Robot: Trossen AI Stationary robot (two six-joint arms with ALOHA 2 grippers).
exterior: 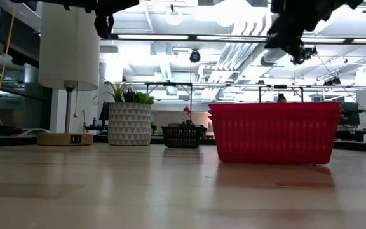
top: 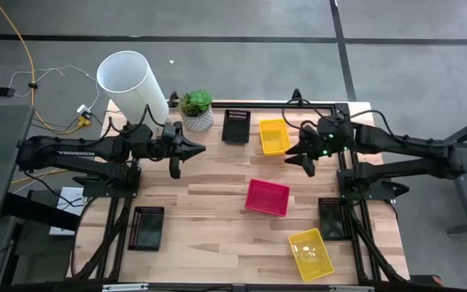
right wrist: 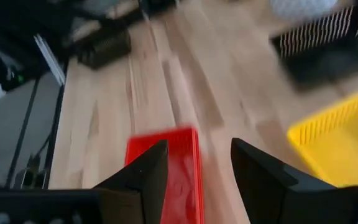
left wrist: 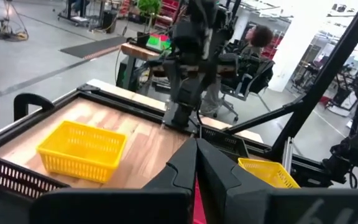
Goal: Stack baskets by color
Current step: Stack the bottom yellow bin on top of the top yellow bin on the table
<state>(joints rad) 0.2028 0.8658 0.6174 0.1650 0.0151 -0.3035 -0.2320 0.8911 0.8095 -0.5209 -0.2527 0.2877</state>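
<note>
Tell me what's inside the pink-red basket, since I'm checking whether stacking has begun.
From above, the pink-red basket looks empty, nothing nested in it. In the low view its mesh wall hides the inside and whatever sits directly behind it.

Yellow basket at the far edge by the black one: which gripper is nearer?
Right. The right gripper, open and empty, hovers just beside the yellow basket, towards the right arm's side. The left gripper, shut, is across the table near the potted plant.
</note>
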